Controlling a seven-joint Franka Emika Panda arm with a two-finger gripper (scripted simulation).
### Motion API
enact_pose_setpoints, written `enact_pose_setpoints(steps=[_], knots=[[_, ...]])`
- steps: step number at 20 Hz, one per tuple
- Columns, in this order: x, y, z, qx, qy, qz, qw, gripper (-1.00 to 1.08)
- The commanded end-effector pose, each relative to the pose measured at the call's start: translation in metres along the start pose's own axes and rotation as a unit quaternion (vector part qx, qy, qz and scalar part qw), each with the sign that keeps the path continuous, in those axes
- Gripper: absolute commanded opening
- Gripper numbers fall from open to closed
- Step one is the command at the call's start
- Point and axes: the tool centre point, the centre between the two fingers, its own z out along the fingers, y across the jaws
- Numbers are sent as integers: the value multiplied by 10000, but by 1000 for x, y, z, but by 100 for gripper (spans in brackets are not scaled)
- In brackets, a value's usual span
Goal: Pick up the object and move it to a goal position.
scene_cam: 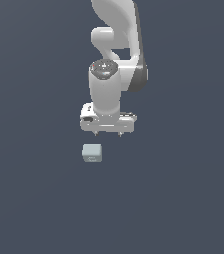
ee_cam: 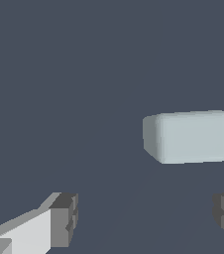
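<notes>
Cube (scene_cam: pixel 92 153) sits on the table (scene_cam: pixel 29 198), just beside my gripper (scene_cam: pixel 108 133) toward the exterior view's left; I see fingers (ee_cam: pixel 64 219) spread wide, gripping nothing, clear of it

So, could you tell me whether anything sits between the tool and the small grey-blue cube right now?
Nothing visible does. In the wrist view the cube sits apart from the open tool, with only bare dark floor between them. The exterior view shows the same: the cube lies alone just past the tool.
</notes>
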Motion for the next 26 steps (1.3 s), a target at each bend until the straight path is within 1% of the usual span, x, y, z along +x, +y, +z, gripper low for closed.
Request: enact_pose_setpoints(steps=[1,9,16,21,26], knots=[[0,0,0,0,0,0,10000,100],[-6,13,-10,24,-45,143,9999,100],[-6,13,-9,25,-45,178,9998,100],[-4,15,-7,31,-44,428,9991,100],[-2,18,-3,41,-42,855,9963,100]])
